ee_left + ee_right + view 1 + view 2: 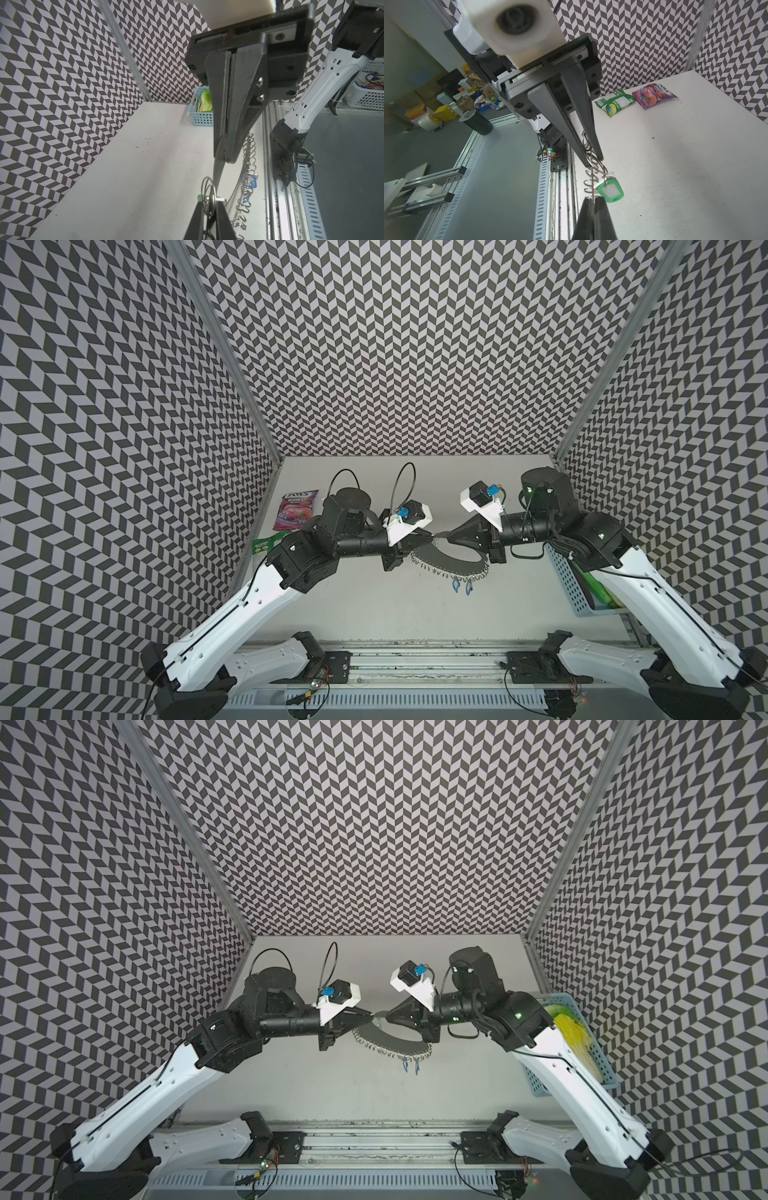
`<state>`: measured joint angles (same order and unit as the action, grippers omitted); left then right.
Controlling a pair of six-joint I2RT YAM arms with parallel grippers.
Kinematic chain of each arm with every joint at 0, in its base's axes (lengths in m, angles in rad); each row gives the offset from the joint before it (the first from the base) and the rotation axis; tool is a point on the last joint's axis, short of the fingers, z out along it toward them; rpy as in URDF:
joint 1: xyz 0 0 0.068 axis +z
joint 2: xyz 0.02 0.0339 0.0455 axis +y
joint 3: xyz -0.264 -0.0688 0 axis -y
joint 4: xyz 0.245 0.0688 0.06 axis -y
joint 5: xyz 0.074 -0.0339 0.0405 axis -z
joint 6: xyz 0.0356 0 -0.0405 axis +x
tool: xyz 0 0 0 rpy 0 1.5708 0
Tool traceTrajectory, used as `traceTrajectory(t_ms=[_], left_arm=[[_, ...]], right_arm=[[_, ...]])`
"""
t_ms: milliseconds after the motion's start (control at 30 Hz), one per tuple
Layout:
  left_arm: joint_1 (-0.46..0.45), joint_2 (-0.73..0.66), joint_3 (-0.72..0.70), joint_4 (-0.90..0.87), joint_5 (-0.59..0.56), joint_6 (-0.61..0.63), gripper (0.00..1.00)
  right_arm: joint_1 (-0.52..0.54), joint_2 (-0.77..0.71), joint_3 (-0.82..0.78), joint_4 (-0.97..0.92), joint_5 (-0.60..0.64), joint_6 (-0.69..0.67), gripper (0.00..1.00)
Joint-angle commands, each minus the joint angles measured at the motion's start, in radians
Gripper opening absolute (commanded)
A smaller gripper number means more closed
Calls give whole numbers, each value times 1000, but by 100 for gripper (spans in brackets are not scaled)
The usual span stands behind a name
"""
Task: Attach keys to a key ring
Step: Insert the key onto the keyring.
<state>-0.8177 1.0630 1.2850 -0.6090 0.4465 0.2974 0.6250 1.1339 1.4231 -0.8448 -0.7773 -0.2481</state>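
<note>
Along the table's left edge lie two packets: a purple packet point(296, 509) and a green packet point(266, 543). The left gripper point(596, 163) pinches one wire ring of the key ring point(453, 562); the keys point(610, 191), one green-tagged, dangle just beside. The right gripper point(225, 160) clamps the plate's tip. Two blue tags point(456, 585) hang from the fringe; one basket point(567, 585) stands rightmost.

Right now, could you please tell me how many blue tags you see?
2: one tag and a second tag beside it hang from the key ring; arms may hide others.
</note>
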Motion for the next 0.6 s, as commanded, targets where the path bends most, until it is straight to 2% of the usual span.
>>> traceTrajectory(t_ms=[0, 400, 567], left_arm=[[-1, 17, -13, 49, -7, -20, 0], [0, -79, -149, 335, -37, -142, 0], [2, -92, -161, 365, -43, -153, 0]], right_arm=[[-5, 4, 43, 58, 15, 20, 0], [-5, 16, 47, 62, 18, 54, 0], [-5, 21, 58, 62, 15, 63, 0]])
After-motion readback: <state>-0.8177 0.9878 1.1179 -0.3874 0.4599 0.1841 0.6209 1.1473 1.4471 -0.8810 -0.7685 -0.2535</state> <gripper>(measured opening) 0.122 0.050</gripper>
